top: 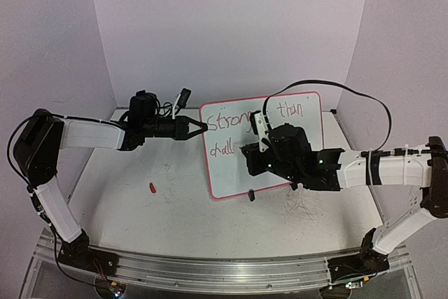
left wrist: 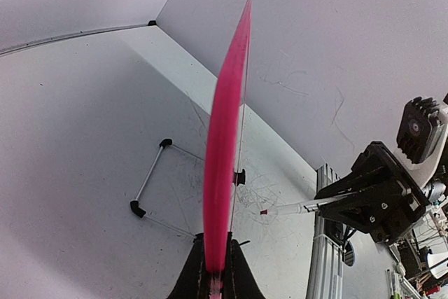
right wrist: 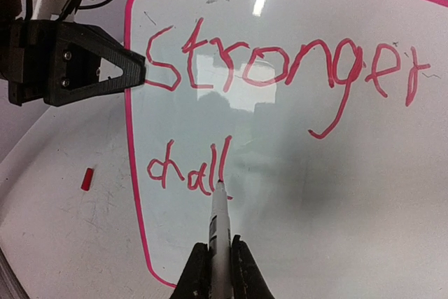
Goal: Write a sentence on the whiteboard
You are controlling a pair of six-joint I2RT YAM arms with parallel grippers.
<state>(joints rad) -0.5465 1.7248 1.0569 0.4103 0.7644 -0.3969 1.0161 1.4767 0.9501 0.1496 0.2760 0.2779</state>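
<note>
Low centre of the right wrist view: right hand (right wrist: 218,260) pressed together on a marker (right wrist: 218,222), tip touching the whiteboard (right wrist: 315,194) just after the second "l" of "chall". Above that, the sentence (right wrist: 273,68) in red across the board's upper half: "Stronger" on the top line, "than" beyond it in the top view, the second line only part written, so most of "challenges" not yet done. Risks at the tip: pressing too hard and pushing the board away; pressing too lightly and leaving gaps in the strokes; dragging the hand through the fresh ink of "chall" and smearing it; letting the word climb into the tail of the "g" above. Farther left, left hand (right wrist: 136,71) clamped on the board's pink rim beside the "S", a thin edge pinch and nothing more. Likely weak point: a sideways stroke twisting the board in that pinch, or sliding it on its black clip foot (top: 250,195), and so skewing the line. Farther out at lower left, on the table (right wrist: 63,243), a small red piece (right wrist: 87,178), perhaps the marker's cap, well apart from both hands; no hazard unless swept by a shifting board.
</note>
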